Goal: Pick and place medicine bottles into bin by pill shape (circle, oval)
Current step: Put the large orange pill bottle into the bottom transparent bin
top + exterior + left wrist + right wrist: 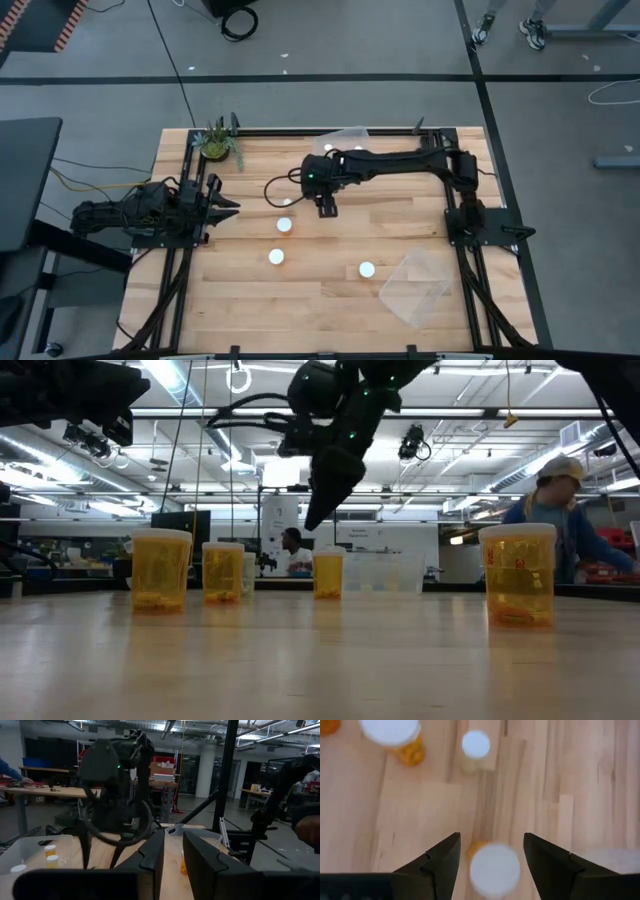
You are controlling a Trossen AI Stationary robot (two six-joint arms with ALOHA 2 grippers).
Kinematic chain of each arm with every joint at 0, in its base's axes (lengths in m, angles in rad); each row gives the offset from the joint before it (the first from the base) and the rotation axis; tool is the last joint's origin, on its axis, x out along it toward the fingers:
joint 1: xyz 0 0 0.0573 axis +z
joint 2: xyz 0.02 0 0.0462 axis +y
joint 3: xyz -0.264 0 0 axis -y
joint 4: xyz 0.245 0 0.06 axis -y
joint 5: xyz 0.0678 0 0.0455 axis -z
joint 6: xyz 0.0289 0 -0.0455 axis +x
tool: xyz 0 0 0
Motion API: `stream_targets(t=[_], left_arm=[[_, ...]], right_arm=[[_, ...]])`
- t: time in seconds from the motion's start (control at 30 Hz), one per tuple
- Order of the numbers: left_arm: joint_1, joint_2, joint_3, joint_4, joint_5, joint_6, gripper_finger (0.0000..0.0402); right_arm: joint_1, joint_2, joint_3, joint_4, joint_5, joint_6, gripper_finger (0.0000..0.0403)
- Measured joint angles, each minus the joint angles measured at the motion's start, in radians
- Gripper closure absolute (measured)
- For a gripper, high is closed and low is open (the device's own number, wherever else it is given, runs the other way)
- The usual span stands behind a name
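While raised above the table (400,310), right tool (490,851) wide apart, empty, a white-capped bottle (494,870) below between its fingers.

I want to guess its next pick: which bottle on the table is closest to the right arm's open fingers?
The bottle right below the right gripper, framed between its spread fingers. The other bottles stand farther off.

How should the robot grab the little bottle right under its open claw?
Come straight down from above: the bottle stands upright between the right pincer's open fingers. Probably best to pinch the round sides just below the white cap.
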Motion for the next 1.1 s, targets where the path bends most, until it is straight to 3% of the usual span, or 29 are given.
stream_targets(t=[0.27,0.47,0.63,1.1], left_arm=[[0.0,0.012,0.0,0.012,0.001,0.0,0.0316],[0.0,0.016,0.0,0.001,0.0,0.0,0.0323],[0.0,0.016,0.0,0.0,0.0,0.0,0.0319],[0.0,0.015,0.0,0.001,0.0,0.0,0.0323]], right_arm=[[-0.004,0.103,0.11,-0.02,-0.015,-0.008,0.0168],[-0.004,0.175,0.234,-0.133,-0.022,-0.039,0.0168],[-0.014,0.167,0.242,-0.204,-0.023,-0.044,0.0168],[-0.047,0.174,0.205,-0.191,-0.049,-0.066,0.0142]])
